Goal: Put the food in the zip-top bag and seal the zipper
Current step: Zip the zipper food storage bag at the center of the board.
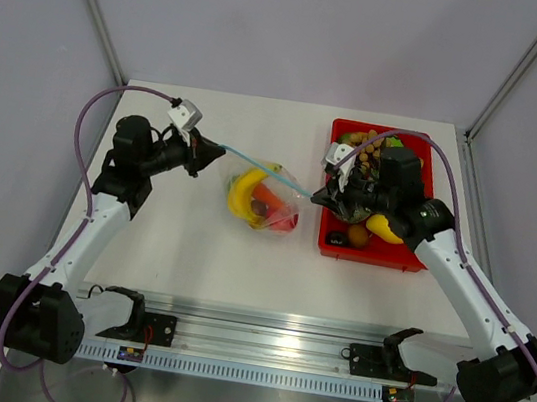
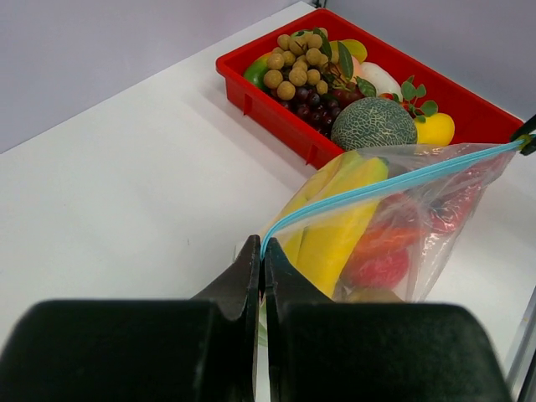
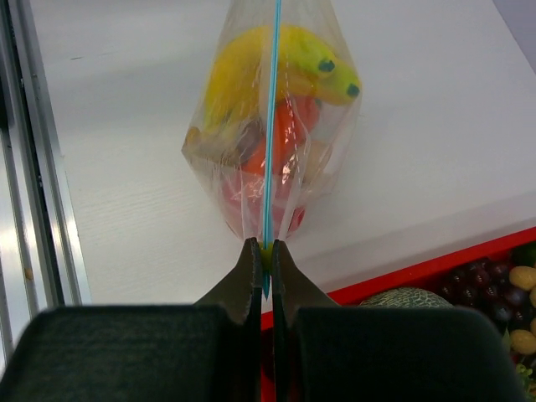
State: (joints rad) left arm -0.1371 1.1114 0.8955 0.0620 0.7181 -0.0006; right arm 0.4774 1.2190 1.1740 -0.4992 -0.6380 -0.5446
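Note:
The clear zip-top bag [image 1: 266,201] hangs stretched between both grippers over the middle of the table. Inside it are yellow bananas [image 3: 260,67], an orange-red carrot [image 3: 289,126] and a red round fruit [image 3: 251,197]. Its teal zipper [image 1: 254,163] runs taut in a straight line from one gripper to the other. My left gripper [image 2: 262,247] is shut on the zipper's [image 2: 394,180] left end. My right gripper [image 3: 263,245] is shut on the zipper's [image 3: 272,126] right end, close to the tray's edge. In the top view the left gripper [image 1: 217,150] and the right gripper [image 1: 315,198] flank the bag.
A red tray [image 1: 412,258] at the right holds more food: a green melon [image 2: 373,124], brown nuts [image 2: 297,63], leafy greens and a yellow fruit. A metal rail [image 1: 258,341] runs along the table's near edge. Grey walls close in the back and sides.

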